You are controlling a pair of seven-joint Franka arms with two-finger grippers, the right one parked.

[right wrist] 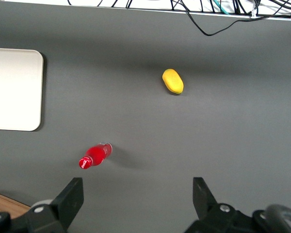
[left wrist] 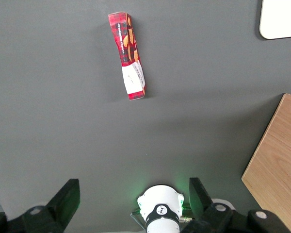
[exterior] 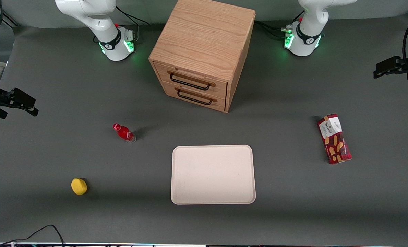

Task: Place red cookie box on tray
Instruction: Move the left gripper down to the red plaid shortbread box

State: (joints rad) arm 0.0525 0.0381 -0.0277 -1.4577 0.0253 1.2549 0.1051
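Note:
The red cookie box (exterior: 334, 139) lies flat on the grey table toward the working arm's end, its white label end farther from the front camera. It also shows in the left wrist view (left wrist: 127, 56). The cream-white tray (exterior: 213, 174) lies flat in the middle of the table, near the front camera, with nothing on it; one corner shows in the left wrist view (left wrist: 281, 19). My left gripper (exterior: 379, 70) hangs above the table at the working arm's end, farther from the front camera than the box and well apart from it. Its fingers (left wrist: 68, 199) are wide open and hold nothing.
A wooden two-drawer cabinet (exterior: 204, 51) stands at the back middle, farther from the front camera than the tray. A small red bottle (exterior: 123, 132) and a yellow lemon-like object (exterior: 79, 186) lie toward the parked arm's end.

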